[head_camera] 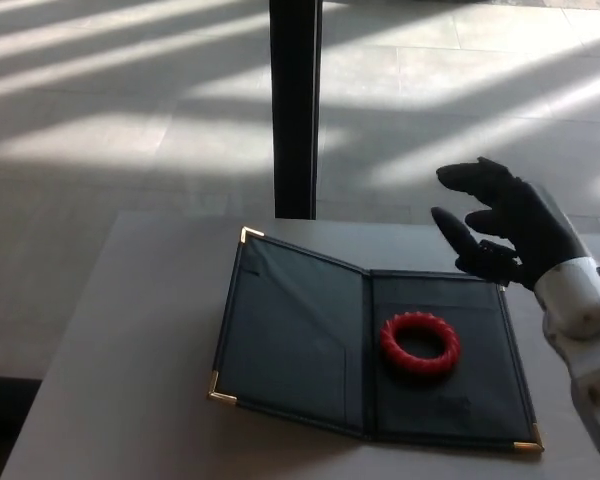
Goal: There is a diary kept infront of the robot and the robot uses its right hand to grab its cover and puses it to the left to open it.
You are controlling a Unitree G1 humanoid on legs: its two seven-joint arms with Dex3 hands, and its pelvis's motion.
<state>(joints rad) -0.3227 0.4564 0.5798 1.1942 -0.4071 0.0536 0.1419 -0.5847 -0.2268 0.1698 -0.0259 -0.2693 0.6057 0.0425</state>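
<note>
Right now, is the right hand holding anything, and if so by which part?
Nothing is held. The right hand is raised above the diary's far right corner with its fingers spread, clear of the open cover and the red ring.

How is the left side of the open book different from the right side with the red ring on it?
The left flap is bare and tilts up off the table; the right flap lies flat with the red ring resting on it. The left flap shows a diagonal pocket line; the right does not. Both are dark with gold corners.

Grey table (130, 340); open dark diary (310, 350) on it, its left cover tilted up.
</note>
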